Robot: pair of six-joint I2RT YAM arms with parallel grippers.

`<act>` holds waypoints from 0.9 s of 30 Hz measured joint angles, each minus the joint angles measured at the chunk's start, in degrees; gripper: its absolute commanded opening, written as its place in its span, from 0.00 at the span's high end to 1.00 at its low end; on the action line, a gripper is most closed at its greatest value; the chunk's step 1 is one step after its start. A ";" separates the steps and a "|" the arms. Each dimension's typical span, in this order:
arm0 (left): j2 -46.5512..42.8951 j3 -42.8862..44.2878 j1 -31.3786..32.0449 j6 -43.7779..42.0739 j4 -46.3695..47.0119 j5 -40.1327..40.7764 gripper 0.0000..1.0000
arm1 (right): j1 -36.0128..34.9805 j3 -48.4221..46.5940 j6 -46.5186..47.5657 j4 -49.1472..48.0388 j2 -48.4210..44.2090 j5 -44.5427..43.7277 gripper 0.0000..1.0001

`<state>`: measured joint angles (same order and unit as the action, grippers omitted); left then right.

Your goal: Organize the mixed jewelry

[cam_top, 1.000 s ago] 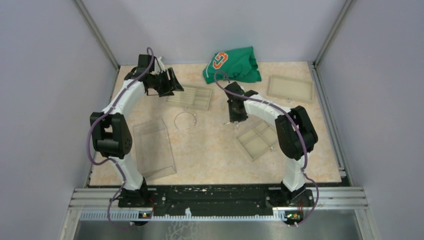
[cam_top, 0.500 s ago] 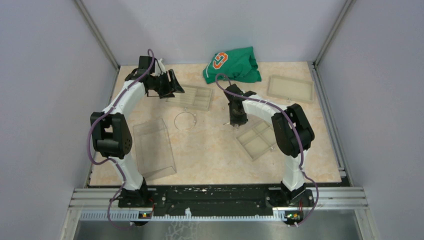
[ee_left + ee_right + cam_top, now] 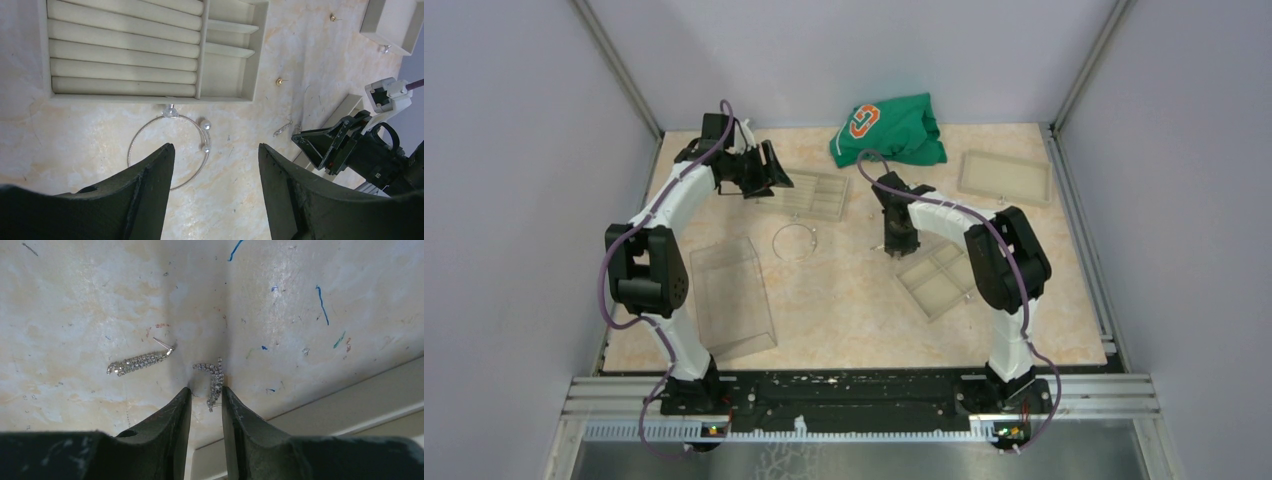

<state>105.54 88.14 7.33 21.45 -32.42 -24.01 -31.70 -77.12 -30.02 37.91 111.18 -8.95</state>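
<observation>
The thin silvery wire hoop (image 3: 792, 241) with small pearls (image 3: 205, 124) lies on the table just in front of the ribbed beige tray (image 3: 809, 194). My left gripper (image 3: 764, 170) hovers above them, wide open and empty (image 3: 215, 147). Two sparkly drop earrings lie near the four-compartment tray (image 3: 939, 278). One lies straight (image 3: 140, 361). The other is curved (image 3: 214, 380). My right gripper (image 3: 896, 246) is down at the table, its jaws narrowly open (image 3: 206, 388). The curved earring lies between its tips, against the right finger. Tiny studs (image 3: 281, 81) lie loose on the table.
A clear plastic box (image 3: 731, 297) lies at the front left. A third beige tray (image 3: 1005, 177) sits at the back right. A green cloth (image 3: 889, 130) lies at the back centre. Walls enclose the table on three sides.
My right arm has lowered a little, with its gripper staying low over the earrings. My left gripper has hardly moved.
</observation>
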 measured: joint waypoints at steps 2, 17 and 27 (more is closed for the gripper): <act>0.00 -0.02 0.00 0.00 0.02 -0.04 0.31 | 0.00 0.26 -0.20 -0.22 0.00 -0.20 0.74; 0.00 -0.02 0.00 0.00 0.09 -0.13 0.31 | 0.00 0.61 -0.72 -0.39 -0.09 -1.55 1.00; 0.00 -0.02 0.00 0.24 0.13 -0.61 0.30 | 0.00 1.01 -1.07 -0.76 -0.57 -1.49 1.00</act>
<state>105.54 88.12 7.33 21.69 -32.29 -24.62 -31.70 -76.12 -31.09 37.15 110.61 -10.44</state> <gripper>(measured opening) 0.693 0.009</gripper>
